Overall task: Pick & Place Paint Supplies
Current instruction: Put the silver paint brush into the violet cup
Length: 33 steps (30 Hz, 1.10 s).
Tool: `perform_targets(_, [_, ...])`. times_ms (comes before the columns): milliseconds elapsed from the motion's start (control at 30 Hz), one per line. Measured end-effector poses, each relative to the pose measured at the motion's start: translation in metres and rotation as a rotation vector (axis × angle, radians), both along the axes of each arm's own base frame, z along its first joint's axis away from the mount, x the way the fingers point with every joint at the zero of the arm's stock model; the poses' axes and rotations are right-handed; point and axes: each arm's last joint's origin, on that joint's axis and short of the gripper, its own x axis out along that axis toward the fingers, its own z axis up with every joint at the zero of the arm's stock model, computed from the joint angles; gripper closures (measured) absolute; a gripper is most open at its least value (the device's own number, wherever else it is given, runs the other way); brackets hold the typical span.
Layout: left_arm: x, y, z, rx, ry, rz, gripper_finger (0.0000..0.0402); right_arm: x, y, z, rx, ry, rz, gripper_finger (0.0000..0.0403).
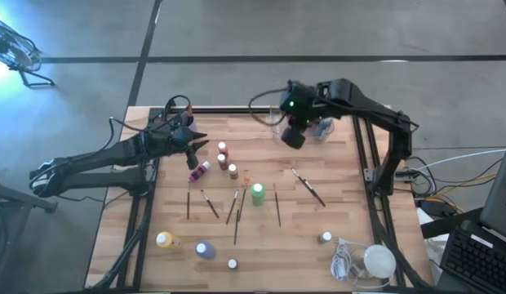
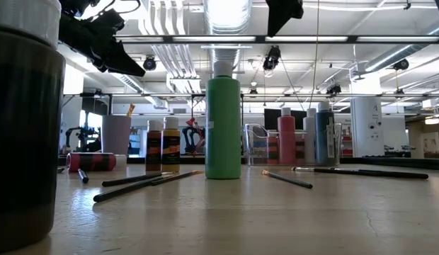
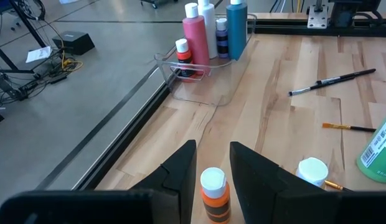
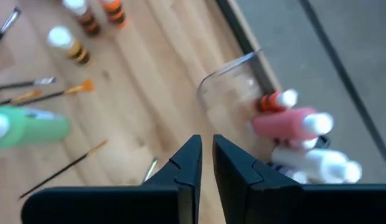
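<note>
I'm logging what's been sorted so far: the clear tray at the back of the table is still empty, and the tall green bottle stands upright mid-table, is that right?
Not quite. The clear tray is not empty: the left wrist view shows a pink bottle, a blue bottle and some smaller bottles standing in it. The rest holds: the tall green bottle stands upright mid-table, as the low view shows.

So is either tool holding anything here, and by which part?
Nothing held. The right tool is empty above the clear tray; the left tool is up in the air with nothing between its fingers.
</note>
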Motion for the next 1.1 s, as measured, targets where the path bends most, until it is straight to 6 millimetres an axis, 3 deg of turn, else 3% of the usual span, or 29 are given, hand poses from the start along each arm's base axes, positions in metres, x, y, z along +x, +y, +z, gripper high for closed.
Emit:
perform_targets(233, [0.000, 0.000, 0.000, -0.001, 0.000, 0.000, 0.0298, 0.010, 0.037, -0.025, 0.028, 0.093, 0.039, 0.0352])
perform_targets(400, [0.000, 0.000, -0.001, -0.003, 0.000, 0.000, 0.0298, 0.019, 0.049, -0.055, -0.065, 0.159, 0.013, 0.0326])
perform_targets(767, [0.000, 0.000, -0.005, -0.006, 0.009, 0.000, 0.0298, 0.013, 0.049, -0.126, -0.050, 0.118, -0.018, 0.0250])
perform_targets(1100, [0.002, 0.001, -0.002, 0.007, -0.023, 0.000, 0.0298, -0.006, 0.045, -0.183, 0.043, 0.027, -0.147, 0.0225])
